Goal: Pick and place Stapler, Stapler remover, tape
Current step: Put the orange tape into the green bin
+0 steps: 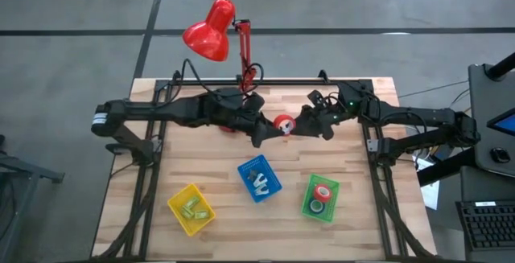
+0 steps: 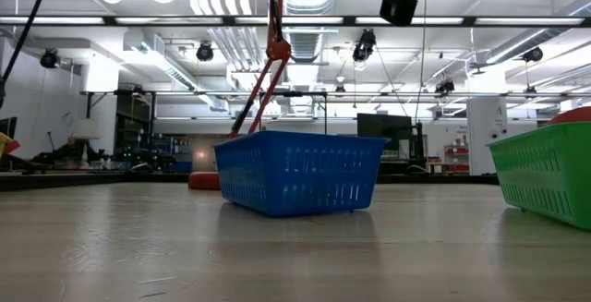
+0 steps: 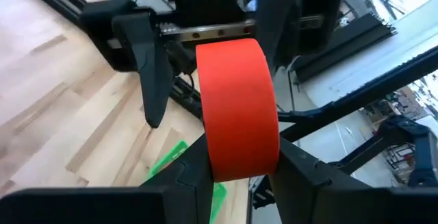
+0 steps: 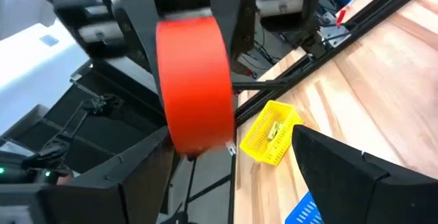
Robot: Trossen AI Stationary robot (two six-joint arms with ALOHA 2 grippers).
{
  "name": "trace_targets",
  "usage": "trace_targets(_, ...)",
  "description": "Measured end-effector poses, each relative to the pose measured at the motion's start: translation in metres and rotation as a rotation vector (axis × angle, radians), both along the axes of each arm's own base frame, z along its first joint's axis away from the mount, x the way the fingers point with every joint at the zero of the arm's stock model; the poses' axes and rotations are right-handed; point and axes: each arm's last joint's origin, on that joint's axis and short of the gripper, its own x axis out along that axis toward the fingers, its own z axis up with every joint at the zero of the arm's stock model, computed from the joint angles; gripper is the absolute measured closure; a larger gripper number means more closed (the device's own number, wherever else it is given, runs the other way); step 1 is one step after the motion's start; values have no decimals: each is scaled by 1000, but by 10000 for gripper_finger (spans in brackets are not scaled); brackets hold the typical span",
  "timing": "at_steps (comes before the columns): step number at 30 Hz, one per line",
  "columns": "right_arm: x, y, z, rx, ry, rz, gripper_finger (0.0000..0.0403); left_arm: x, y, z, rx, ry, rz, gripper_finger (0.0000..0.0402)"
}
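Clamping 1 red tape roll (image 1: 283,122) near the desk's far edge, left gripper (image 3: 239,172) squeezes its light, stiff rim; right gripper (image 4: 233,159) gapes around it.

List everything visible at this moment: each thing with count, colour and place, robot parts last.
Tape roll: one, red, held in the air between both grippers above the table's far middle.
Green tray: one, near right; holds one red-rimmed and one darker roll.
Blue tray: one, near middle; holds pale items I cannot identify.
Yellow tray: one, near left; holds yellowish-green items.
Desk lamp: one, red, at the far edge.
Table: one, light wood.
Left gripper: dark, shut on the roll.
Right gripper: dark, open, fingers on either side of the roll.
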Motion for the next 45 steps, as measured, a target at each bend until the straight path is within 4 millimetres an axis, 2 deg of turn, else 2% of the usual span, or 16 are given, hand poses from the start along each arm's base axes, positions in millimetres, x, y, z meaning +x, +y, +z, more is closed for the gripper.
trace_targets(4,0,0,1,-7,-11,-6,118,3,0,-6,-4,23,-19,286)
trace_targets(8,0,0,6,-19,-61,-7,152,3,-1,-10,-7,29,-26,280)
trace_targets(19,0,1,4,-25,-51,25,302,4,2,-13,17,28,-29,273)
trace_targets(23,0,1,4,-10,-48,46,307,4,4,-13,19,22,-25,273)
trace_targets(28,-1,4,3,88,1,132,299,4,3,-15,11,43,-38,265)
trace_targets(32,-4,11,-9,173,152,231,289,2,5,-19,15,90,-56,228)
trace_targets(38,-14,21,-33,260,420,334,301,-3,10,-31,33,218,-55,160)
trace_targets(45,-37,43,-61,377,842,383,292,-14,9,-46,71,401,-99,140)
